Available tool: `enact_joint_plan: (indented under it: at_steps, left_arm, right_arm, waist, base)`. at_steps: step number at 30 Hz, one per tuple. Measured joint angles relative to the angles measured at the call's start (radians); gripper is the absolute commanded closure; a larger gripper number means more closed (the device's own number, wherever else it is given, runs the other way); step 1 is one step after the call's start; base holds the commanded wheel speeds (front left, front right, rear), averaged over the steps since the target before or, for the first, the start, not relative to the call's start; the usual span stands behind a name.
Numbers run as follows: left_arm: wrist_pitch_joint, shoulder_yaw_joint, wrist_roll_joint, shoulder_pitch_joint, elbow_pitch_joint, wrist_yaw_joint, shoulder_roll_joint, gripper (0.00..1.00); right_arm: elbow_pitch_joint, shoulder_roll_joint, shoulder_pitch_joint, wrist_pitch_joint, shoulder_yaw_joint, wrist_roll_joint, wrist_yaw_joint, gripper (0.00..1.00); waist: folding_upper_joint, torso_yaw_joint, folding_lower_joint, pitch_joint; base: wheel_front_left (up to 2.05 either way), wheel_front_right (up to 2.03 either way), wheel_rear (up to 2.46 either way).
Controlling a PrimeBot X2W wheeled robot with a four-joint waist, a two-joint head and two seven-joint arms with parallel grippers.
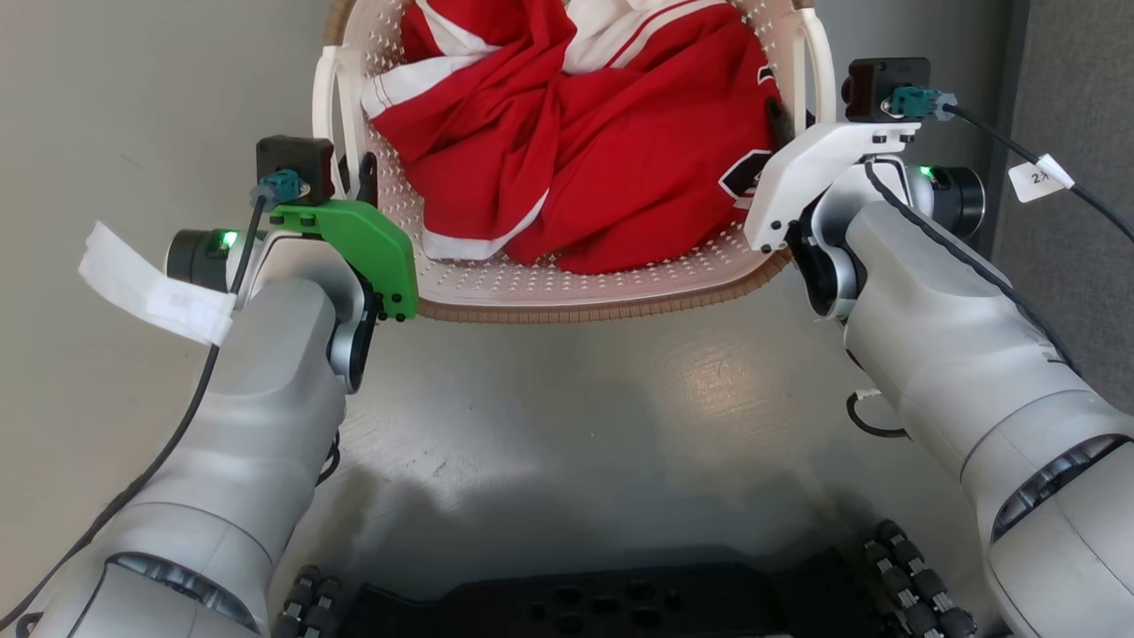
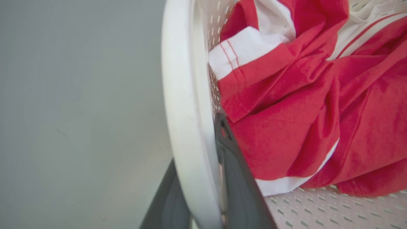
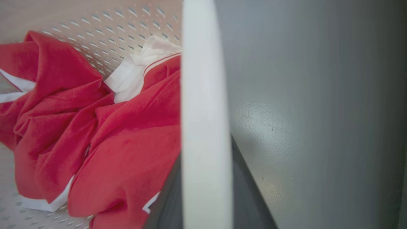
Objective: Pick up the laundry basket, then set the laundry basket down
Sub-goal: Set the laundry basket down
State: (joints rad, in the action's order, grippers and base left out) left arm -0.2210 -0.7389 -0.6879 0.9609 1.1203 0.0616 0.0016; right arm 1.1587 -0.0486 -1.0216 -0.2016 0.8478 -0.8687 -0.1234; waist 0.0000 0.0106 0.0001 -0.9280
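Observation:
The laundry basket (image 1: 532, 282), cream perforated plastic with a brown woven rim, sits straight ahead between my two arms and holds a red and white garment (image 1: 611, 151). My left gripper (image 1: 365, 182) is shut on the basket's white left handle (image 2: 186, 121), one dark finger on each side of it (image 2: 237, 171). The right gripper (image 1: 781, 124) is likewise shut on the white right handle (image 3: 205, 95), with its fingers (image 3: 251, 184) straddling the bar. Whether the basket's base touches the floor is hidden.
Grey floor (image 1: 567, 408) lies under and in front of the basket. My black base plate and wheels (image 1: 602, 602) fill the bottom edge. A darker grey panel (image 1: 1072, 133) stands at the right, with cables running along both forearms.

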Motion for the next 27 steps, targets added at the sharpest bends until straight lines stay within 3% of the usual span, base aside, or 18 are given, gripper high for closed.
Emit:
enact_joint_plan:
  at_steps: [17,18,19,20,21,22,23,25,27]
  left_arm:
    - [-0.01,-0.009,0.007,0.007,0.006,-0.006,-0.001,1.0]
    - [-0.01,-0.009,0.006,0.007,0.007,-0.006,-0.001,0.96]
    - [-0.01,-0.009,0.006,0.007,0.008,-0.006,-0.001,0.85]
    - [-0.01,-0.009,0.006,0.007,0.01,-0.006,-0.001,0.74]
    - [-0.01,-0.011,0.006,0.007,0.014,-0.006,-0.001,0.57]
    - [-0.01,-0.011,0.006,0.007,0.019,-0.006,0.0,0.4]
    - [-0.01,-0.011,0.006,0.007,0.024,-0.006,0.002,0.33]
    - [-0.01,-0.011,0.004,0.007,0.031,-0.006,0.004,0.0]
    - [-0.01,-0.011,0.001,0.007,0.034,-0.004,0.015,0.0]
  right_arm:
    - [0.021,0.004,0.0,-0.016,0.006,-0.002,0.0,1.0]
    - [0.022,0.004,-0.001,-0.017,0.007,-0.002,0.0,1.0]
    - [0.023,0.004,-0.001,-0.017,0.009,-0.002,0.0,0.86]
    - [0.024,0.004,-0.001,-0.018,0.011,-0.002,0.0,0.62]
    - [0.027,0.004,-0.002,-0.018,0.014,-0.002,0.0,0.51]
    - [0.03,0.0,-0.003,-0.018,0.015,-0.002,0.0,0.26]
    - [0.033,-0.003,-0.004,-0.018,0.018,-0.002,0.0,0.0]
    - [0.037,-0.005,-0.004,-0.018,0.021,-0.002,0.0,0.0]
    - [0.041,-0.012,-0.007,-0.02,0.021,-0.002,-0.001,0.0]
  waist:
    - [0.0,0.001,-0.0001,-0.025]
    - [0.0,0.001,-0.0001,-0.024]
    - [0.0,0.001,0.0,-0.023]
    - [0.0,0.001,0.0,-0.022]
    - [0.0,0.001,-0.0001,-0.02]
    - [0.0,0.002,-0.0001,-0.019]
    - [0.0,0.002,-0.0001,-0.017]
    - [0.0,0.002,-0.0001,-0.014]
    - [0.0,0.002,-0.0001,-0.011]
  base:
    - [0.0,0.0,0.0]
    - [0.0,0.0,0.0]
    - [0.0,0.0,0.0]
    - [0.0,0.0,0.0]
    - [0.0,0.0,0.0]
    - [0.0,0.0,0.0]
    - [0.0,0.0,0.0]
    - [0.0,0.0,0.0]
    - [0.0,0.0,0.0]
